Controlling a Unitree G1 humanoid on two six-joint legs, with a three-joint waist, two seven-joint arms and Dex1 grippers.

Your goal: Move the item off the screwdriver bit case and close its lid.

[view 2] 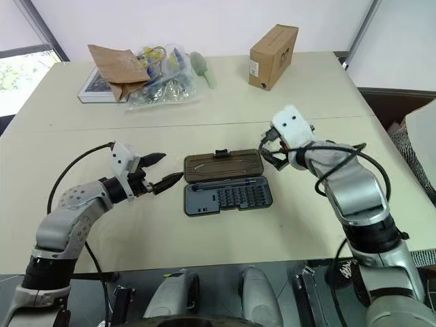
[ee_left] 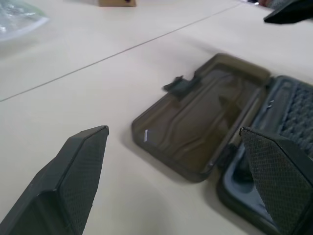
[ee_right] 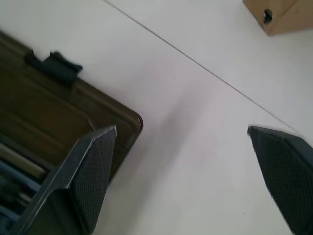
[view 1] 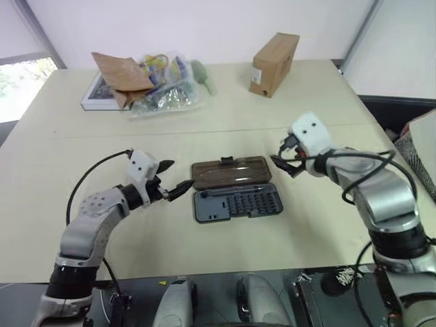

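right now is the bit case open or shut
Open. The brown lid lies flat on the table, folded back from the grey tray of the screwdriver bit case, so the rows of bits show.

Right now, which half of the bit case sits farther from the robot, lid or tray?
The lid: smoky brown, lying open flat, latch tab on its far edge. The grey bit tray lies nearer the robot.

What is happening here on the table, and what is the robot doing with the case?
A two-armed robot works at a table. The bit case lies open and flat, the brown lid folded back, away from the grey tray. The left gripper and right gripper hover open at either end of the case, holding nothing. The lid is not yet closed.
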